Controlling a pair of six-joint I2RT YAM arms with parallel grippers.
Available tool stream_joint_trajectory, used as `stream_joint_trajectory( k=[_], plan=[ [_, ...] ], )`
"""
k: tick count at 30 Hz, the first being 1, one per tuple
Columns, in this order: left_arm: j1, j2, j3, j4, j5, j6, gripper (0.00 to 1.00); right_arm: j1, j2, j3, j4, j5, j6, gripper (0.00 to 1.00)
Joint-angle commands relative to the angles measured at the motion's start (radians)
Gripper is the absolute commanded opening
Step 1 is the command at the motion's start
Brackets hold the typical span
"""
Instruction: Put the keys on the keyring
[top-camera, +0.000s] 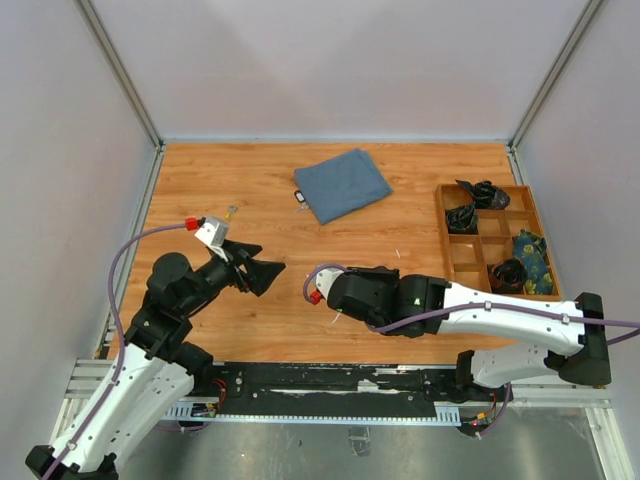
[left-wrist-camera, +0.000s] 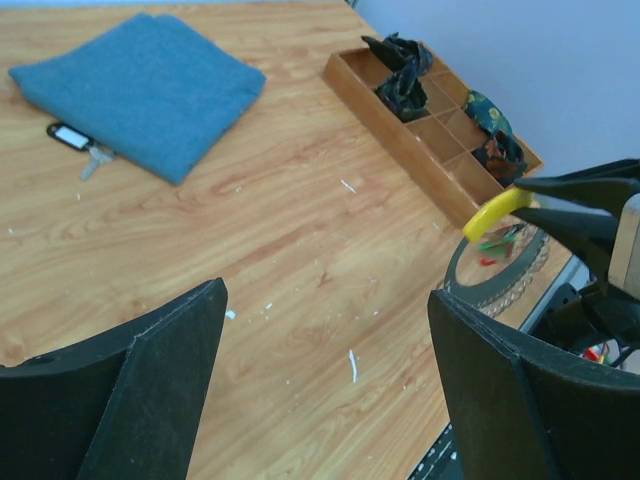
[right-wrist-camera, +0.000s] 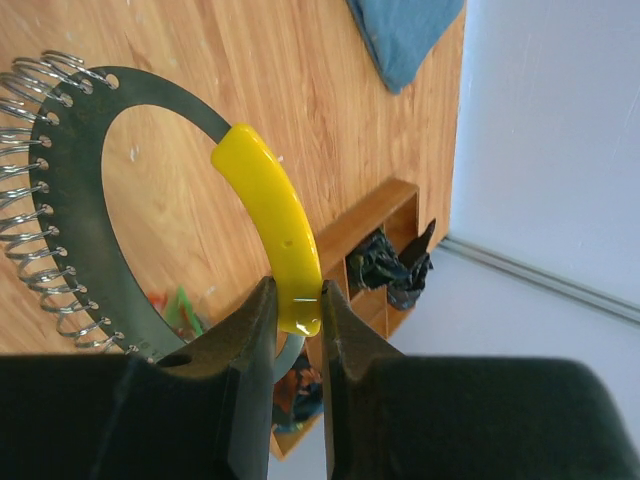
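The keyring (right-wrist-camera: 80, 180) is a flat grey loop with wire coils along one side and a yellow sleeve (right-wrist-camera: 270, 215). My right gripper (right-wrist-camera: 297, 300) is shut on the end of that sleeve and holds the ring above the table. The left wrist view shows the same keyring (left-wrist-camera: 500, 285) at the right, with the sleeve (left-wrist-camera: 497, 212) pinched by the right fingers (left-wrist-camera: 580, 205). One of the keys (left-wrist-camera: 72, 138), with a black and white tag, lies by the cloth's edge. Another small key (top-camera: 232, 211) lies at the left. My left gripper (left-wrist-camera: 325, 300) is open over bare wood, left of the ring.
A folded blue cloth (top-camera: 342, 184) lies at the back middle. A wooden compartment tray (top-camera: 455, 262) with dark bundled items stands at the right. Small red and green pieces (right-wrist-camera: 175, 305) show through the loop. Grey walls close in three sides.
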Motion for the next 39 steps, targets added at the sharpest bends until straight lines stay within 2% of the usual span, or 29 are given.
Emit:
stream_joint_trajectory(
  k=[1,7,11,16,23,29,39],
  plan=[
    [-0.013,-0.045,-0.052,0.073,0.014,-0.049,0.86,0.023,-0.026,0.052,-0.169,0.063,0.055,0.01],
    [-0.073,-0.04,-0.133,0.162,-0.018,-0.092,0.83,0.027,-0.009,0.09,-0.274,0.01,0.076,0.01],
    [-0.204,0.016,-0.184,0.268,-0.118,-0.098,0.83,0.027,-0.013,0.097,-0.307,-0.031,0.096,0.01],
    [-0.375,0.113,-0.208,0.382,-0.268,-0.036,0.82,0.027,-0.028,0.124,-0.326,-0.136,0.102,0.01],
    [-0.497,0.161,-0.23,0.517,-0.38,0.086,0.81,0.028,-0.043,0.176,-0.343,-0.276,0.097,0.01],
    [-0.559,0.162,-0.266,0.604,-0.404,0.122,0.81,0.027,-0.054,0.189,-0.359,-0.289,0.101,0.01],
    [-0.704,0.244,-0.273,0.653,-0.515,0.155,0.8,0.027,-0.041,0.22,-0.388,-0.258,0.116,0.01]
  ],
)
